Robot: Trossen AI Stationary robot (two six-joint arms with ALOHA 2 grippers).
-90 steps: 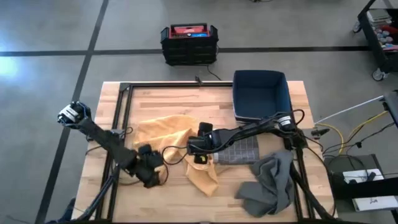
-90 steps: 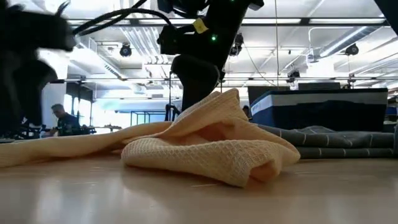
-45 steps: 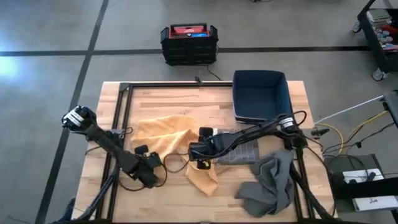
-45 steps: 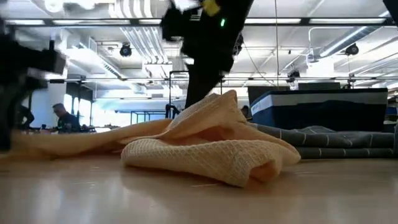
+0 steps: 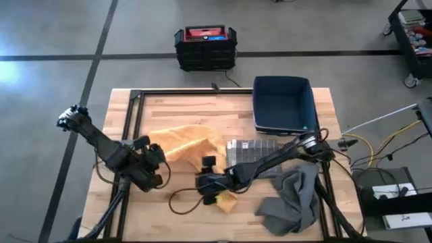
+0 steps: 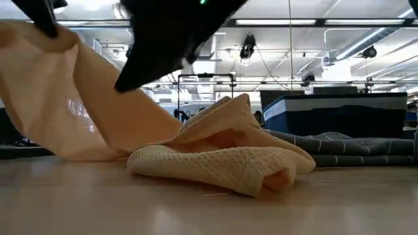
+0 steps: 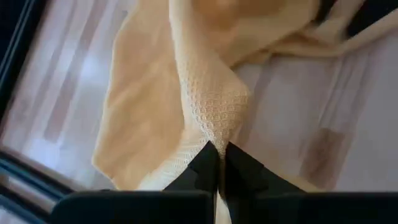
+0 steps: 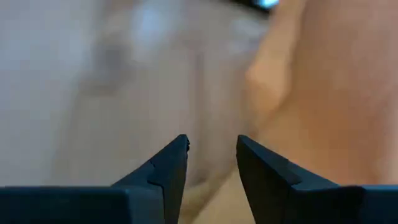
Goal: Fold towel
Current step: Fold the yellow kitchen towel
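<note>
Left wrist view, left pincer (image 7: 217, 163) pinching yellow towel (image 7: 205, 93), right pincer (image 8: 211, 163) spread above table (image 5: 202, 108).

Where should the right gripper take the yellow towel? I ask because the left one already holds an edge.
Judging by its pose, the towel's raised left edge, close to the left gripper. The left gripper pinches one edge up; the open right gripper hovers beside it.
</note>
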